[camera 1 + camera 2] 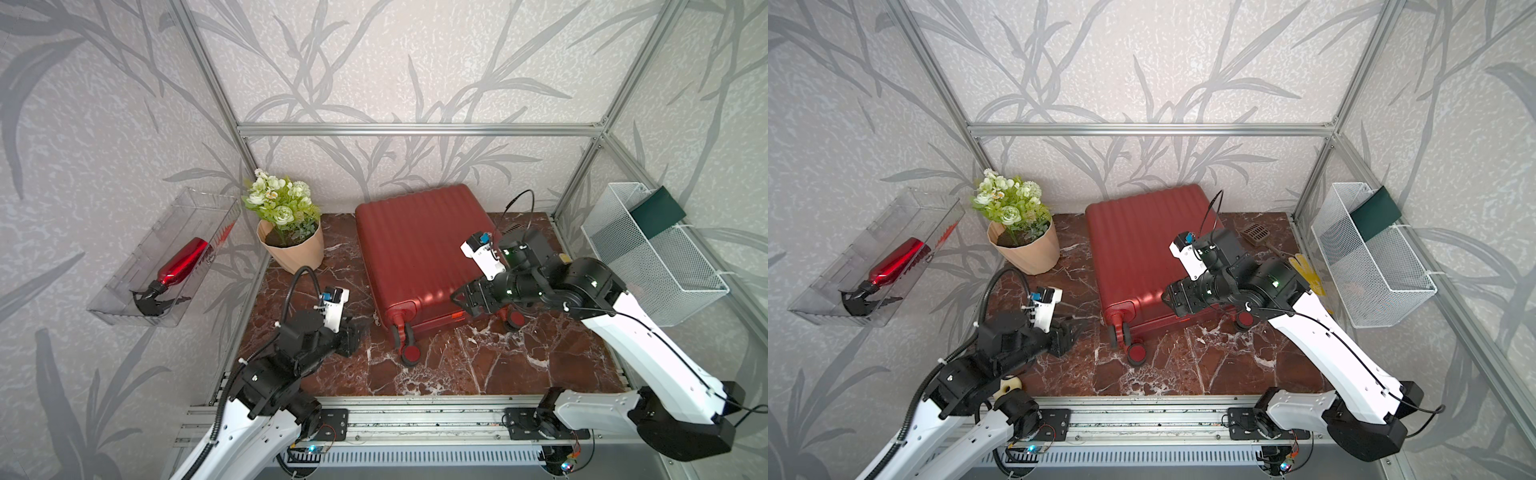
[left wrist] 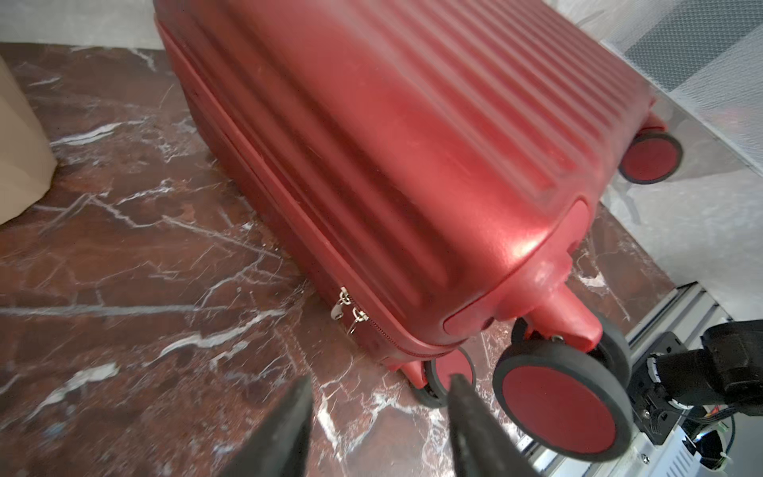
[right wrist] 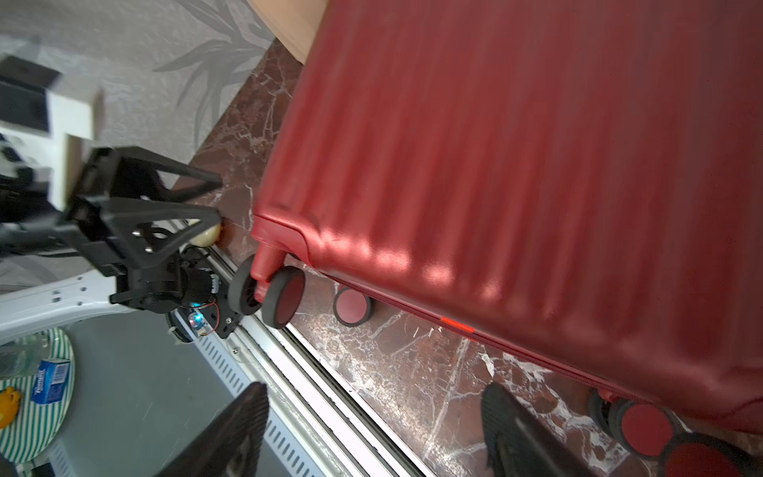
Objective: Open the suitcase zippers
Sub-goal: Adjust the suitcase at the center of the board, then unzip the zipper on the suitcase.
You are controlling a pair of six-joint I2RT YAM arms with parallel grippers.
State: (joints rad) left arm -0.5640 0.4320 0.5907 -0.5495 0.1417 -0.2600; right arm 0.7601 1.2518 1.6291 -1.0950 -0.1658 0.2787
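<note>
Black plastic fingers of the left tool point(image 2: 380, 386) stand apart, nothing between them, low over the marble tabletop point(image 2: 124, 268). Just beyond the tips sit two small silver zipper pulls point(image 2: 349, 312), side by side on the side seam, close above the tabletop and near the wheel end. A spinner wheel point(image 2: 557, 413) juts out right beside one finger.

Right tool point(image 3: 375, 396): fingers wide apart, empty, over the wheel end of the suitcase above the zipper track point(image 3: 516, 351). Whether any part of it touches the shell, I cannot tell.

Suitcase point(image 1: 419, 249): closed, lying flat mid-tabletop, wheels toward the robot, flowerpot point(image 1: 293, 249) near its left side.

Risks as I judge them:
- The pulls are tiny and hang close to the shell, so the fingers may close on air or scrape the marble.
- The pulls touch each other. Pinching both at once would likely lock the zippers against each other.
- A finger clipping the wheel could swivel the case.
- With nothing visibly bracing the glossy shell, a tug on a pull may drag the whole case instead of running the slider.
- The slider may bind at the rounded corner.
</note>
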